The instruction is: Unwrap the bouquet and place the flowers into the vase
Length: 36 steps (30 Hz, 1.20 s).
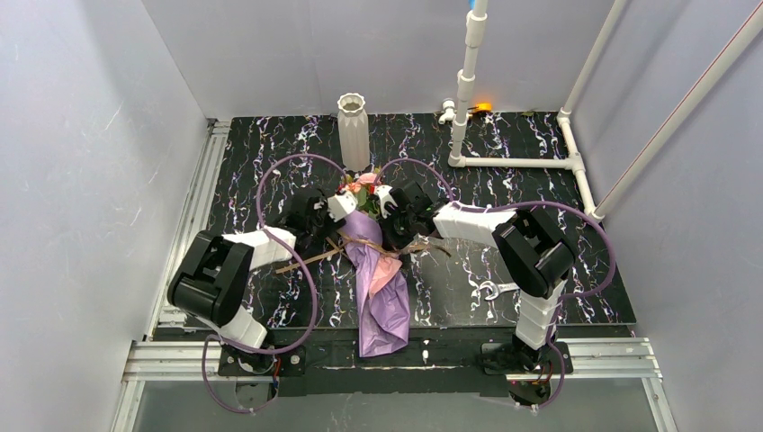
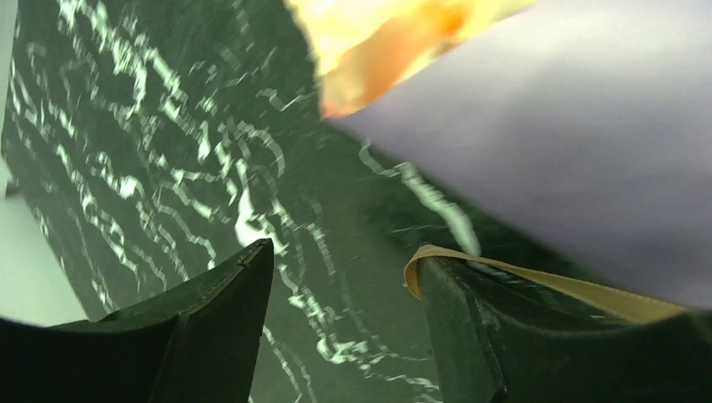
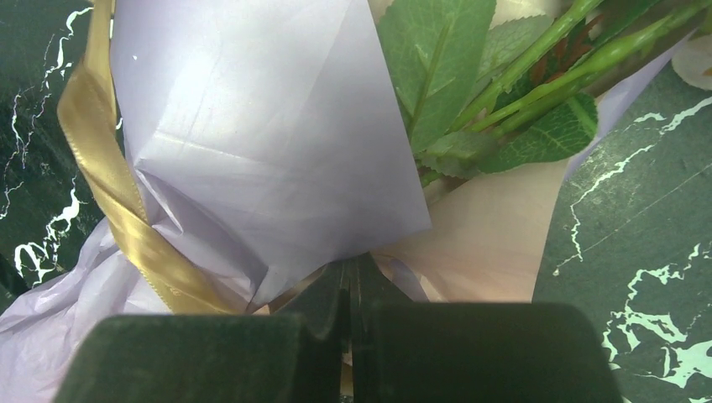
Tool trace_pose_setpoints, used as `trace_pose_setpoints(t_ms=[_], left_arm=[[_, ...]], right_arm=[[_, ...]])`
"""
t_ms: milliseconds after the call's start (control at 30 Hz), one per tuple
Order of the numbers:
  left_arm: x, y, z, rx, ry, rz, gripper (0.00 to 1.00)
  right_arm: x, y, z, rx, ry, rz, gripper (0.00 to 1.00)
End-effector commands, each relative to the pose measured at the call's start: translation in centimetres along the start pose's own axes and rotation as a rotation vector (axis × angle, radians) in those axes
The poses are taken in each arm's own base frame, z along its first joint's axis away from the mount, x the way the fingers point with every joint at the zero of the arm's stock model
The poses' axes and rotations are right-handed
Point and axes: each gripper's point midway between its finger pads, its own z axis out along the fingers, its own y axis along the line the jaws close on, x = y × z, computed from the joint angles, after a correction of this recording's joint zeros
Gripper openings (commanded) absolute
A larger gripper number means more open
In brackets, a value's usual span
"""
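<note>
Pale grey walls [image 1: 81,135] close in the left, back and right. Between them lies the table [image 1: 558,261], black with white marbled veins, with metal rails [image 1: 191,211] along its left and near edges. White pipes [image 1: 517,162] stand and run across its back right corner.

The left arm [image 1: 216,274] and right arm [image 1: 531,243] reach inward from the near corners and meet at mid-table.

The bouquet [image 1: 380,301] lies flat in the middle, still wrapped. Its purple tail points at the near edge and a pink fold shows at the waist. The flowers [image 1: 363,183] point to the back, just short of the vase [image 1: 353,130], which stands upright at back centre.

Tan ribbon [image 1: 310,259] trails loose from the waist to both sides.

The left gripper [image 2: 340,256] is beside the flower end, jaws spread, with bare table between them. A loop of ribbon rests over one fingertip.

The right gripper [image 3: 348,277] is on the other side, jaws closed tight, with its tips against the wrapping where purple meets pink. I cannot tell whether a fold is pinched. Stems and leaves show just beyond.
</note>
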Motion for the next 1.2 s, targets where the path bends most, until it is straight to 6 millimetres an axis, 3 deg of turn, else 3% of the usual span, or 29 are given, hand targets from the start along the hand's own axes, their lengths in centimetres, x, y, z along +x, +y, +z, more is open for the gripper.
trace_pose_setpoints(t_ms=[0,267,467,667,800,967,1067,1167], left_arm=[[3.2,2.6,-0.6,-0.087,0.124,-0.095,0.62],[2.8,8.0,-2.2,-0.226,0.119,-0.367,0.61],[4.5,11.5,-4.2,-0.269,0.192,-0.663,0.61],[5.4,10.7,-6.4,-0.197,0.239,-0.856,0.57],[7.1,9.3,-8.0,-0.177,0.324,-0.983,0.55],[11.5,8.4,-10.8,-0.241,0.493,-1.204,0.56],[12.9,7.8,-12.1,-0.256,0.548,-1.2,0.58],[11.5,7.4,-11.9,-0.138,0.45,-1.077,0.62]], right_arm=[[2.0,-1.3,-0.3,0.048,0.07,-0.003,0.01],[2.5,-1.3,-0.8,0.054,0.069,-0.004,0.01],[2.6,-1.3,-1.0,0.055,0.064,-0.005,0.01],[1.9,-1.1,-1.2,0.049,0.044,-0.004,0.01],[1.7,-1.0,-1.4,0.049,0.033,-0.005,0.01],[1.0,-0.7,-1.8,0.045,0.01,-0.001,0.01],[0.1,-0.3,-2.1,0.032,-0.017,0.017,0.01],[-1.1,0.7,-2.5,-0.006,-0.048,0.038,0.01]])
